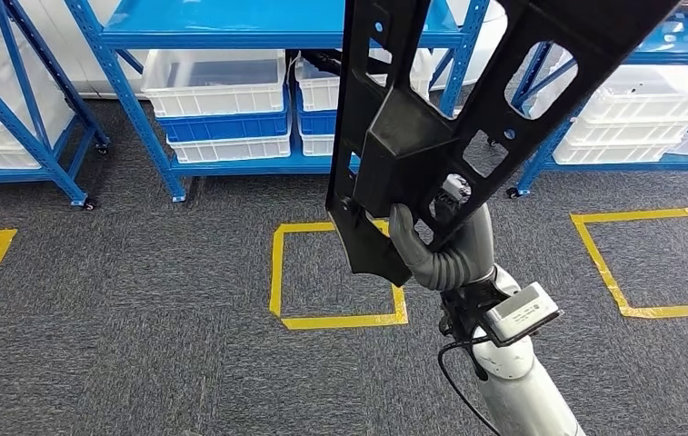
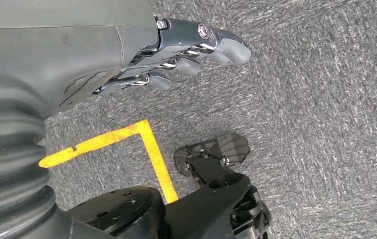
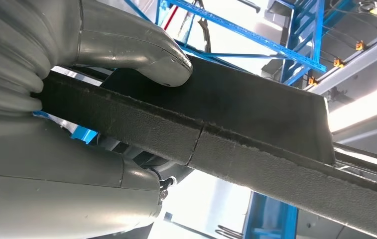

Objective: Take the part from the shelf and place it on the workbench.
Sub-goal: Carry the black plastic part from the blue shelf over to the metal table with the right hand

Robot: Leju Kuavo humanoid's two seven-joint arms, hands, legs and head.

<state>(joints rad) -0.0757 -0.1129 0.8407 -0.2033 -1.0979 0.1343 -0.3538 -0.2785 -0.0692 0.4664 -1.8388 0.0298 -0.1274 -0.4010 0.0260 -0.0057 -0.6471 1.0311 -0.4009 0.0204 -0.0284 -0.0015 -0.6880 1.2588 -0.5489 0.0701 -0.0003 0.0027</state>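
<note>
A large black plastic part (image 1: 431,109) with cut-out holes is held up in front of the blue shelves, tilted across the head view. My right hand (image 1: 413,241) grips its lower end from behind. In the right wrist view the thumb (image 3: 141,55) presses on the part's (image 3: 236,119) dark edge, with the fingers under it. My left hand (image 2: 176,55) hangs over the grey carpet, its fingers stretched out with nothing in them.
Blue shelf racks (image 1: 222,27) hold white bins (image 1: 217,82) along the far side. Yellow tape squares (image 1: 335,272) mark the grey carpet (image 1: 122,318), with another square (image 1: 658,263) at the right.
</note>
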